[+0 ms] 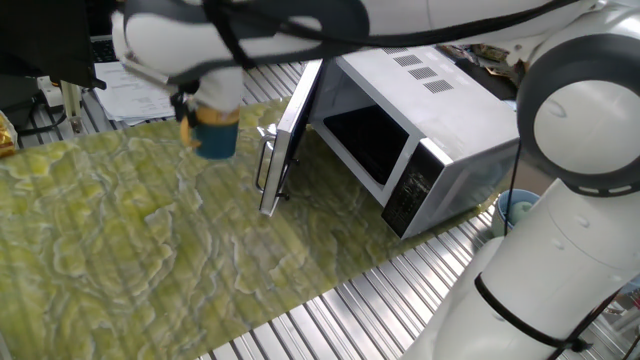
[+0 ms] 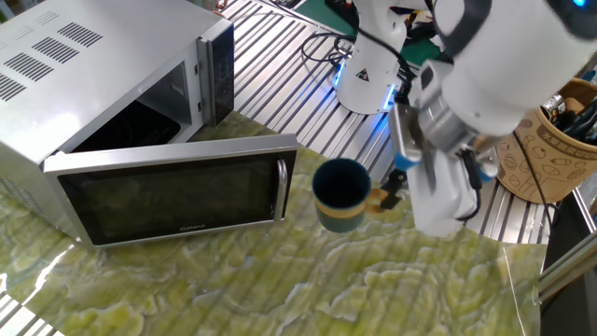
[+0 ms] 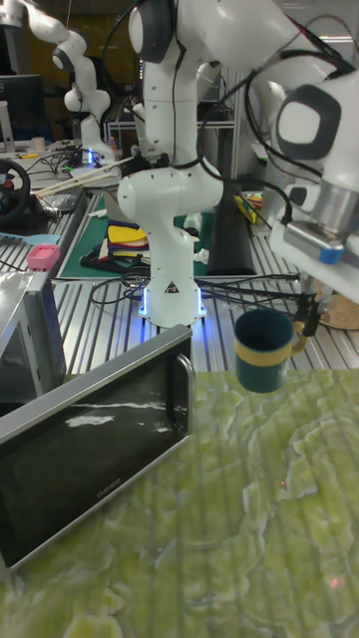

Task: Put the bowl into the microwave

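Observation:
The bowl (image 1: 215, 128), a dark teal mug with a yellowish band and tan handle, hangs in the air above the green cloth, upright, to the right of the open door. My gripper (image 2: 395, 189) is shut on its handle, reaching in from the right side of the bowl (image 2: 340, 194). In the tall fixed view the bowl (image 3: 262, 351) floats just right of the door's handle, with my gripper (image 3: 304, 324) at its tan handle. The white microwave (image 2: 93, 84) stands with its dark glass door (image 2: 173, 191) swung wide open, cavity showing behind it.
A green marbled cloth (image 1: 120, 250) covers the ribbed metal table (image 1: 370, 310). A pale blue container (image 1: 514, 205) sits beside the microwave (image 1: 440, 130). A brown patterned basket (image 2: 550, 140) stands at the right. The arm's white base (image 3: 168, 284) is behind the door.

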Controlling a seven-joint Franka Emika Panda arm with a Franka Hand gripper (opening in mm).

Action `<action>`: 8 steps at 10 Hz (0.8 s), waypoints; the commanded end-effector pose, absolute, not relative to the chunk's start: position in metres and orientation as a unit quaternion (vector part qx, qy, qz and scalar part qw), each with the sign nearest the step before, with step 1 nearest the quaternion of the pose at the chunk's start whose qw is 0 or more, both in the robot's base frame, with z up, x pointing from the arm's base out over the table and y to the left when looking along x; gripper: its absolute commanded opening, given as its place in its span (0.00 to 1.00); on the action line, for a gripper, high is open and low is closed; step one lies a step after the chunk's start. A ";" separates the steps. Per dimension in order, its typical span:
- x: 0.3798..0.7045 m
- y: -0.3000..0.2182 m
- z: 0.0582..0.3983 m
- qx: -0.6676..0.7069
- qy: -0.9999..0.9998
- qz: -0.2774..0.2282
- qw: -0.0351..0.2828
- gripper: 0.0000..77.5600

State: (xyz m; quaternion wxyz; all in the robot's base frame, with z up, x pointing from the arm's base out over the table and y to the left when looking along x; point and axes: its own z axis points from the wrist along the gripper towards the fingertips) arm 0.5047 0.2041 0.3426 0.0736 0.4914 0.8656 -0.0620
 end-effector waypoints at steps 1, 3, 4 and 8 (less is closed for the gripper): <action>0.519 0.173 0.379 0.467 0.877 -0.074 0.082 0.04; 0.520 0.160 0.391 0.459 0.882 -0.076 0.080 0.04; 0.521 0.156 0.394 0.458 0.882 -0.081 0.084 0.04; 0.530 0.145 0.402 0.449 0.883 -0.099 0.093 0.04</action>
